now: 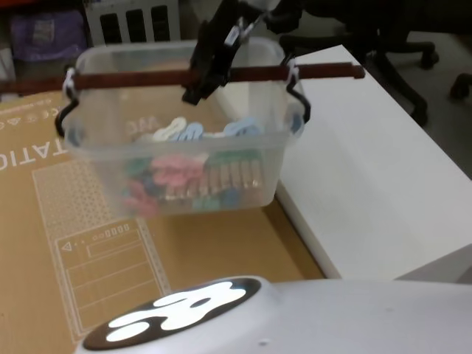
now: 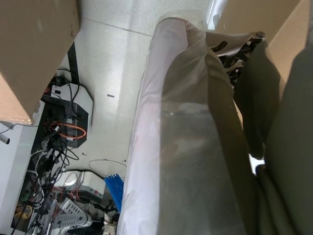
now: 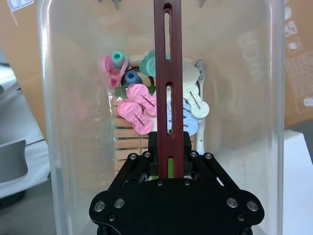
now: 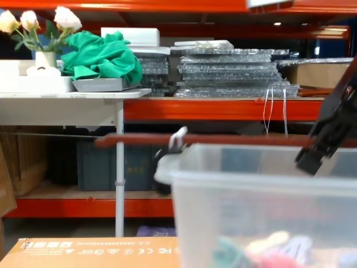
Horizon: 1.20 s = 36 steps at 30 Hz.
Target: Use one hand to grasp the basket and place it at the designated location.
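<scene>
The basket (image 1: 177,155) is a clear plastic tub holding several pastel clips and wooden pegs. Its long red-brown bar handle (image 1: 133,80) spans the top between white clips. My right gripper (image 1: 203,81) comes in from the back right and is shut on the handle near its middle. In the right wrist view the black fingers (image 3: 155,147) clamp the slotted bar (image 3: 168,58), with the basket (image 3: 73,122) hanging below. The chest view shows the basket (image 4: 251,212) large and close, raised, with the right gripper (image 4: 321,151) on the handle (image 4: 223,139).
A flat cardboard box (image 1: 44,221) lies under and left of the basket. A white table (image 1: 369,169) sits to the right. A black office chair (image 1: 398,37) stands behind it. Orange shelving (image 4: 223,109) and a white side table (image 4: 67,97) are farther back.
</scene>
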Tool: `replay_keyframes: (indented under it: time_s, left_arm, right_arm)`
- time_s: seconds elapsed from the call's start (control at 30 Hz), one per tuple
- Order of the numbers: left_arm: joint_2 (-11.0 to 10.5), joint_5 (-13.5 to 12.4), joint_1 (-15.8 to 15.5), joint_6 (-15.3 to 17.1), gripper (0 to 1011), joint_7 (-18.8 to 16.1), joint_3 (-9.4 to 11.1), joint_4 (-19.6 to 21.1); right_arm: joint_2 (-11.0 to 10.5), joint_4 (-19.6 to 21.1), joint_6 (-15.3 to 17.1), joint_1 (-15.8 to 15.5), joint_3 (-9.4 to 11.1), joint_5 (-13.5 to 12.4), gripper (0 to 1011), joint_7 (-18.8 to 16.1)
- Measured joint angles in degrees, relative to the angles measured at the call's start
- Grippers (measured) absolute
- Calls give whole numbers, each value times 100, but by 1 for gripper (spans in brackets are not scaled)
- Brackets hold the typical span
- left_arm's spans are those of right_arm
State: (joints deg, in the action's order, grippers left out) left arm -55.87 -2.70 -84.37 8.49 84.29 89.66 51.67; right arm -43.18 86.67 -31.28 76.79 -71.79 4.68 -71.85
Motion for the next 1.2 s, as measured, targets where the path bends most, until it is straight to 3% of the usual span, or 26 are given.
replay_keyframes:
  time_s: [0.57, 0.9, 1.2]
  left_arm:
    - [0, 0, 0, 0, 0, 0, 0, -2]
    - [0, -1, 0, 0, 0, 0, 0, -1]
    - [0, 0, 0, 0, 0, 0, 0, -1]
  right_arm:
    - [-490, -367, 292, 44, 510, -271, 237, -87]
    - [-686, -514, 548, 53, 708, -268, 235, -137]
    - [-923, -714, 992, 55, 863, -88, 237, -198]
